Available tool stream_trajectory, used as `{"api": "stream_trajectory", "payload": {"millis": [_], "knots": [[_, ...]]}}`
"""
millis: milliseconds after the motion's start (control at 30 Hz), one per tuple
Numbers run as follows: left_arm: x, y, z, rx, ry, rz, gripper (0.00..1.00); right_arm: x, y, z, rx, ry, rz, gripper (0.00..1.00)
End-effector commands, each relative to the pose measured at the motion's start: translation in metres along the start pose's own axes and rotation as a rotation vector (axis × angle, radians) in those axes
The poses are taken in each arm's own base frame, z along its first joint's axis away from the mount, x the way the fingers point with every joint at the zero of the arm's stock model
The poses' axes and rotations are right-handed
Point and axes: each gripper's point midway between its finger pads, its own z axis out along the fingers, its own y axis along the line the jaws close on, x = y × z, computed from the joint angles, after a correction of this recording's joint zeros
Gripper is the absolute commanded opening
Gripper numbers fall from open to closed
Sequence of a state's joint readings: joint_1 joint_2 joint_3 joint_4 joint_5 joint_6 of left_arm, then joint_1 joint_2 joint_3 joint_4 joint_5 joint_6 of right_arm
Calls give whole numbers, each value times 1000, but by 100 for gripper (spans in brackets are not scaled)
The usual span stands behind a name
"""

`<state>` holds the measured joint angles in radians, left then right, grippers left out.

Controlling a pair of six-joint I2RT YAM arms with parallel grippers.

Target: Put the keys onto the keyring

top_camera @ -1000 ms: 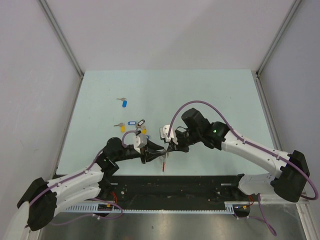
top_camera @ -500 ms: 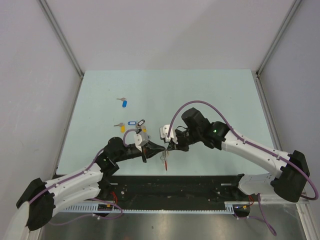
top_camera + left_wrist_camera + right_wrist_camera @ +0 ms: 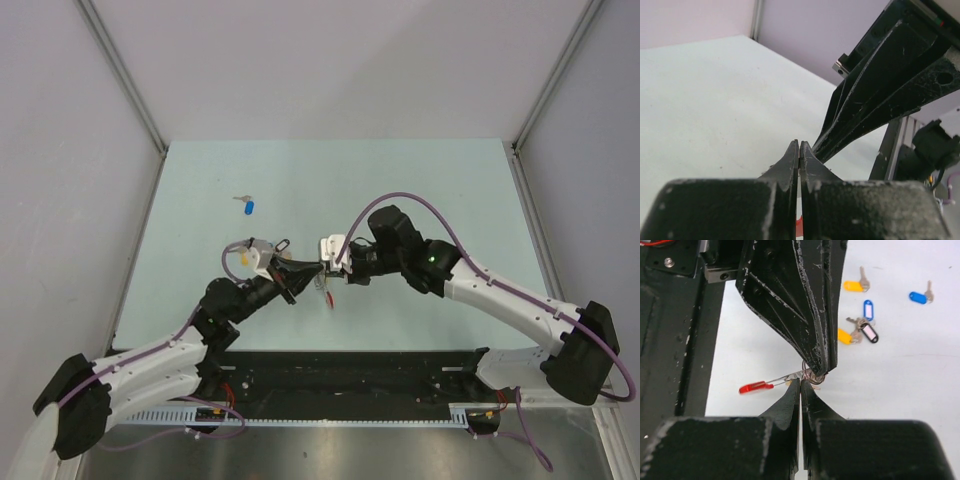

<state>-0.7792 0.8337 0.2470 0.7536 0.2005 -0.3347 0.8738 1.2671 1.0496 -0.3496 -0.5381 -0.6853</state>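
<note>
Position of the keyring (image 3: 812, 375): off the table (image 3: 910, 400), held in the air at the centre of the right wrist view. Its grey loop is to the right. Its red piece (image 3: 754, 387) sticks out to the left on a thin silver stem. The long axis runs close to horizontal in that frame, red end a little lower. In the top view the red end hangs toward the bottom of the frame, just below where the two arms meet.

The left gripper (image 3: 819, 371) comes down from the top of the right wrist frame, fingers pressed together, tips on the loop. We read this as a pinch on the loop.

The right gripper (image 3: 800, 382) rises from the bottom edge, fingers pressed together, tips touching the stem just left of the loop. It appears to pinch there too, though we cannot see the contact cleanly. The two pairs of tips nearly touch.

The keys (image 3: 869, 333): a small cluster lies on the table at upper right of the right wrist frame, beyond the left gripper's fingers. A yellow-tagged key (image 3: 855, 286) and a blue-tagged key (image 3: 918, 297) lie farther up, apart from the cluster. Whether any key already hangs on the loop we cannot tell.

Judgement: the keys lie on the loop side of the keyring, away from the red end. In the top view they sit up and left of the meeting point, partly under the left arm, so the left arm is nearer. We expect the left to let go and fetch a key while the right presents the loop.
</note>
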Motion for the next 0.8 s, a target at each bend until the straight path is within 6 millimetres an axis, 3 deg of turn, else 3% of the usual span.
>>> {"api": "stream_trajectory", "payload": {"millis": [0, 67, 300, 400, 567, 600, 633, 700, 767], "knots": [[-57, -2, 4, -19, -248, -57, 0, -16, -13, 1, 16, -63, -39, 0], [-54, -4, 3, -1, -244, -59, 0, -18, -16, -2, 23, -76, -53, 0], [-42, -3, -4, -2, -155, -41, 25, -16, -17, -10, -1, -74, -82, 0], [-37, 6, -11, -47, -81, -9, 29, -14, -15, -10, -19, -71, -87, 0], [-25, 4, -16, -23, 149, 106, 37, -12, -11, -8, -41, -63, -88, 0], [-35, -1, -13, 0, 167, 132, 40, -12, -11, -8, -44, -64, -88, 0], [-22, -5, -17, 31, 245, 136, 40, -11, -10, -8, -46, -61, -87, 0], [-24, -12, -9, 82, 288, 142, 43, -12, -9, -7, -51, -62, -88, 0], [-9, -13, -12, 114, 395, 153, 44, -12, -8, -8, -52, -60, -87, 0]]}}
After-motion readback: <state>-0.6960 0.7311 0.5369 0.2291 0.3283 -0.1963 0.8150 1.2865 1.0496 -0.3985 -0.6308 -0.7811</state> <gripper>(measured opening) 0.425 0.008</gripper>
